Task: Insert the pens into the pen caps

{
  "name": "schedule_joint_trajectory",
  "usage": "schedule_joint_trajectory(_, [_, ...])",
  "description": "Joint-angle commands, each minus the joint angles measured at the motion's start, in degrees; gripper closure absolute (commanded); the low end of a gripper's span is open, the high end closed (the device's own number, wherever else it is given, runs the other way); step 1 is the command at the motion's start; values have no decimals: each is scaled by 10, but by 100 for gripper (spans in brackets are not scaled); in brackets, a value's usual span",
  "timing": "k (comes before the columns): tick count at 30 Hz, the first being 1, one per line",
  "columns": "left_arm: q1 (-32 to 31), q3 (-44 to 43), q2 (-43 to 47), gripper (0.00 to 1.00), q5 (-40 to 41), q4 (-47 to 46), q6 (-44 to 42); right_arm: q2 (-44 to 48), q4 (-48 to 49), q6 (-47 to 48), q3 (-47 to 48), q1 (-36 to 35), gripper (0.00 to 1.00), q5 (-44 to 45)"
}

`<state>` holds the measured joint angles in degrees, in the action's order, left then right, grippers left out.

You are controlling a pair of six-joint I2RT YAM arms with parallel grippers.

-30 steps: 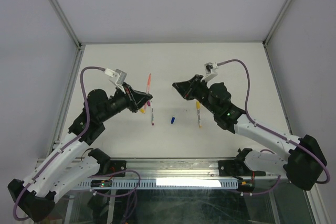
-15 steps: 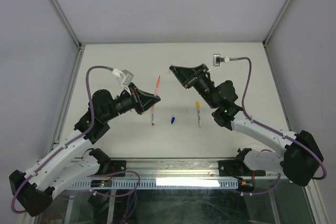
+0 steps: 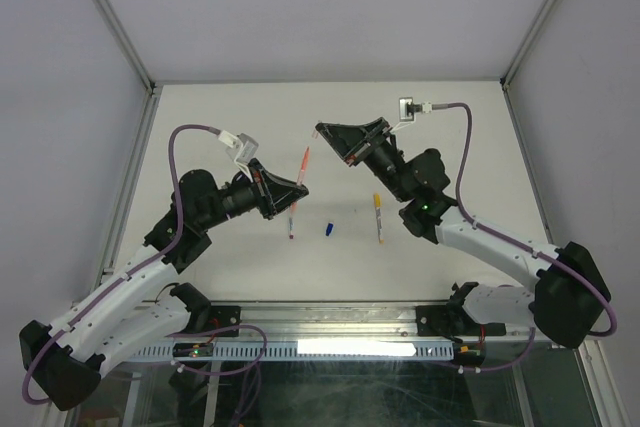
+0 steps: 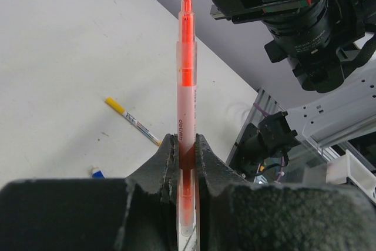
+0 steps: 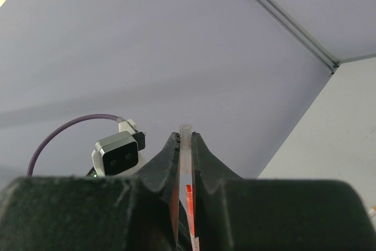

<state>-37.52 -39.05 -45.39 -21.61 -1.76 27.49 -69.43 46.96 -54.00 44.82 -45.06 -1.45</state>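
Observation:
My left gripper is shut on a red-orange pen, held off the table with its uncapped tip slanting up toward my right gripper. In the left wrist view the pen stands between the fingers, its tip just short of the right gripper. My right gripper is shut on a small clear pen cap; the red tip shows below it between the fingers. A yellow-ended pen, another pen and a blue cap lie on the table.
The white table is walled on the left, right and back. The yellow-ended pen and blue cap lie below the raised pen. The left wrist camera faces the right gripper.
My left gripper has carried the pen slightly to the right. My right gripper has moved up and left and turned toward the pen tip, so the two now nearly meet.

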Motion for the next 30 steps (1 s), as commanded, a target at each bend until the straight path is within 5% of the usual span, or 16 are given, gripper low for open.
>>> schedule_joint_trajectory(1, [-4,-2,1,100,-13,-33,2,-4,32,-11,29,-4,100,-20])
schedule_joint_trajectory(30, [-3,-3,9,100,-4,-31,1,8,2,-16,15,-12,100,-47])
